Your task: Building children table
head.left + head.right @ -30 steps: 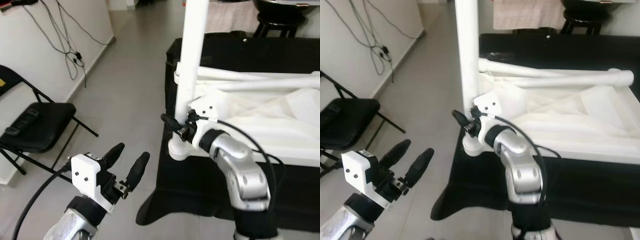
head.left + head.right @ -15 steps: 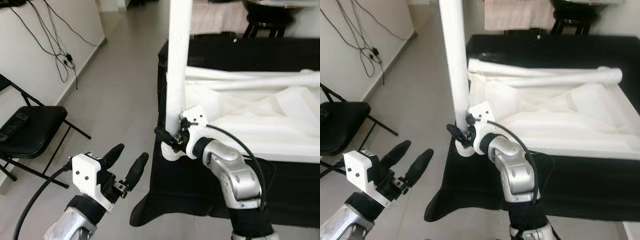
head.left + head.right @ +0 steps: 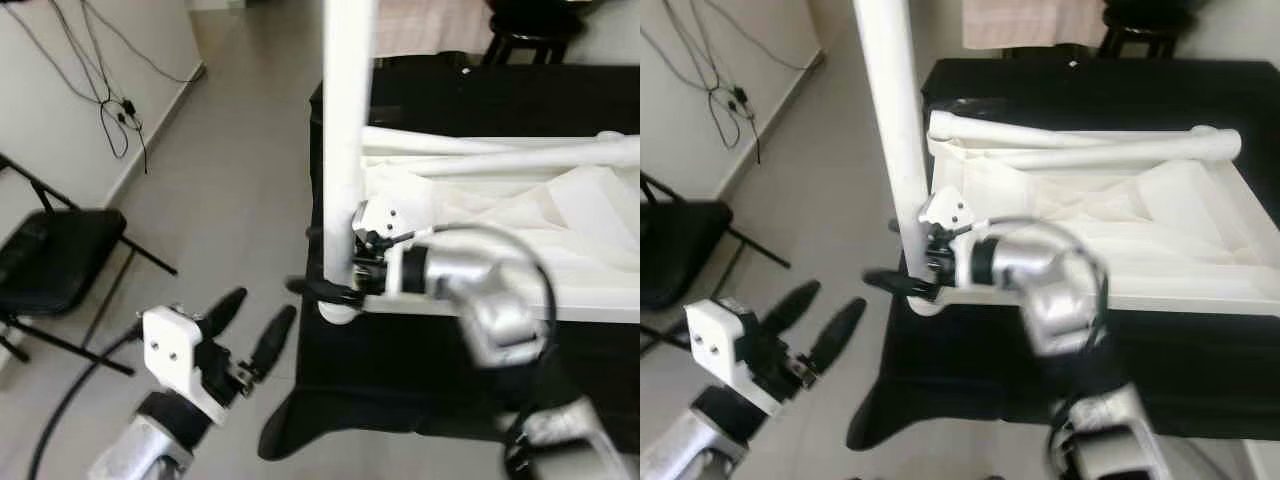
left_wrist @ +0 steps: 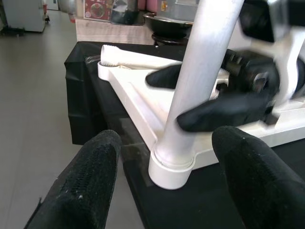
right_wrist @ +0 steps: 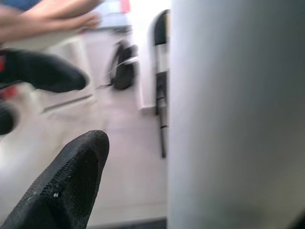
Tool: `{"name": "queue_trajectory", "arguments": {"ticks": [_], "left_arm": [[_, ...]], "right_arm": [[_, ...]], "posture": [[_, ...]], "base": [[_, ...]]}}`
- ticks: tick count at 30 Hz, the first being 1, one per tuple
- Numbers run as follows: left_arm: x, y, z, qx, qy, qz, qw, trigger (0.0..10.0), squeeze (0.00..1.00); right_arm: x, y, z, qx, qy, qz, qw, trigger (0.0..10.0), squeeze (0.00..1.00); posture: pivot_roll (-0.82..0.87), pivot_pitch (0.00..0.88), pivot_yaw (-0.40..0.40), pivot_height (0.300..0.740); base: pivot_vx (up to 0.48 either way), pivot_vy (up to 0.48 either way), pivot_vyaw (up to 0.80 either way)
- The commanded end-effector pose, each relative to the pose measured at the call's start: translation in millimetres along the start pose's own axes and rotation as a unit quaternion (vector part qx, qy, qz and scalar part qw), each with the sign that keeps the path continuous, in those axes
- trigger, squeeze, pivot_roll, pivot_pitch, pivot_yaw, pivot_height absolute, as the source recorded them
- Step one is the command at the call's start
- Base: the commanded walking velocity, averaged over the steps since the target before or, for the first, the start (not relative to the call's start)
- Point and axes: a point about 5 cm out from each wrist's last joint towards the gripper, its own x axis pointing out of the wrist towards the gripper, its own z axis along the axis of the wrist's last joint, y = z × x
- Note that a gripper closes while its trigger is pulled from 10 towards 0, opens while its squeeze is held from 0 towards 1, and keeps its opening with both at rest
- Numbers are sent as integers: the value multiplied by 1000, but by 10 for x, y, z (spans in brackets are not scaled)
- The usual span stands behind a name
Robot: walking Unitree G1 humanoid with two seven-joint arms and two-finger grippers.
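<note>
Standing upright at the near left corner of the upturned white children table (image 3: pixel 500 215), a white table leg (image 3: pixel 343 130) has its foot in a round socket (image 4: pixel 171 172). The right pincer (image 3: pixel 335 285) reaches in from the right low on that leg, one black finger on each side of it; whether they actually press on it I cannot tell. The tabletop lies on a desk covered in black cloth (image 3: pixel 400 350), with another white leg (image 3: pixel 1090 150) lying across it. The left pincer (image 3: pixel 250 325) hovers over the grey floor (image 3: pixel 230 180), fingers spread wide and holding nothing. A black folding chair (image 3: pixel 50 265) stands by the wall
</note>
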Motion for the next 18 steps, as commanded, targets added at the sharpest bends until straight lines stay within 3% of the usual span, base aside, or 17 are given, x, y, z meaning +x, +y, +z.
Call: {"name": "queue_trajectory", "arguments": {"ticks": [1,5,6,14,18], "left_arm": [[-18,-13,11,4,2,0,1000,10000,0],[-21,-18,12,4,2,0,1000,10000,0],[-23,-22,12,3,3,0,1000,10000,0],[-24,-29,16,2,3,-1,1000,10000,0],[-13,-10,17,2,1,-1,1000,10000,0]], "right_arm": [[92,62,-53,13,-5,55,998,7490,0],[95,48,-36,21,-12,67,997,6902,0],[94,40,-25,26,-18,73,997,0,0],[63,20,-21,30,-24,78,996,0,0],[-108,69,-196,32,-6,-8,999,0,0]], "posture": [[10,162,35,740],[10,162,35,740],[13,164,35,740],[9,172,34,740],[-6,168,31,740]], "base": [[0,0,0],[0,0,0],[0,0,0],[0,0,0],[0,0,0]]}}
